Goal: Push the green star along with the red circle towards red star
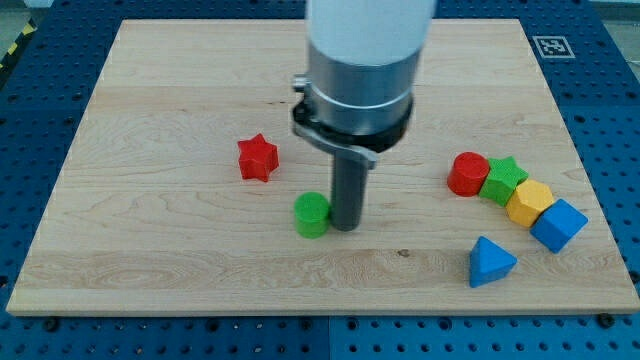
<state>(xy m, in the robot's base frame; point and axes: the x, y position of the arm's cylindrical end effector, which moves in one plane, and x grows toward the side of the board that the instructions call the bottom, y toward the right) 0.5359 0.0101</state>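
Observation:
The green star (506, 178) sits at the view's right, touching the red circle (467, 174) on its left side. The red star (257, 157) lies left of centre, well apart from them. My tip (347, 226) rests on the board near the middle, just right of a green circle (312, 214), almost touching it. The tip is far to the left of the red circle and green star, and below and right of the red star.
A yellow hexagon block (529, 201) touches the green star at its lower right. A blue cube-like block (558, 225) sits next to the yellow one. A blue triangle (490, 262) lies below them. The wooden board (150, 260) ends near the view's bottom.

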